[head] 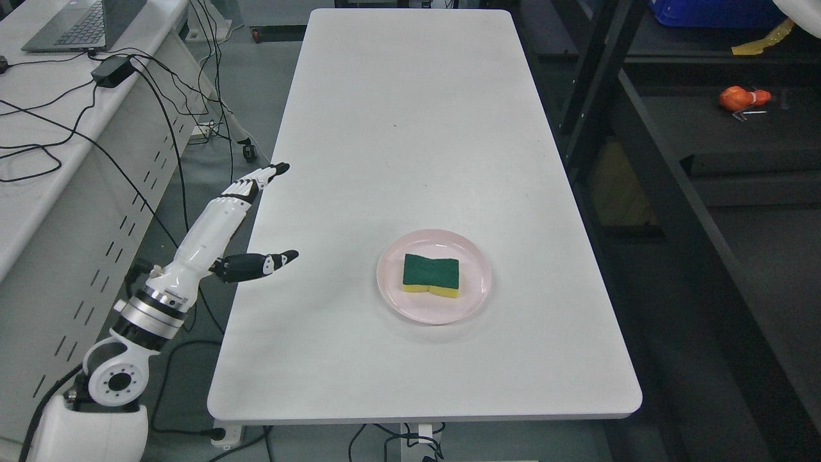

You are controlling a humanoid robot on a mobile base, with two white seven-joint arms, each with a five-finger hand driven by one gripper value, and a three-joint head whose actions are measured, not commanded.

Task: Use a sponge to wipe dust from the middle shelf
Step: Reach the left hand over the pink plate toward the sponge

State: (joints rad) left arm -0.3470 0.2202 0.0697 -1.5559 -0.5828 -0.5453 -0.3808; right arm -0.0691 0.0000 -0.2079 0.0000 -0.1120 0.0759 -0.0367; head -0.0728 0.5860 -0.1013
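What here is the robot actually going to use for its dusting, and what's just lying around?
For the job: sponge on the pink plate; dark shelf rack; left hand, open.

Lying about: laptop, power adapter, orange object on the rack, blue bin.

We see a long white table (410, 128) over grey floor (256, 77). Left of the hand stands a white desk (38, 192) with laptop (83, 25) and cables; far right, dark shelving (673, 160).
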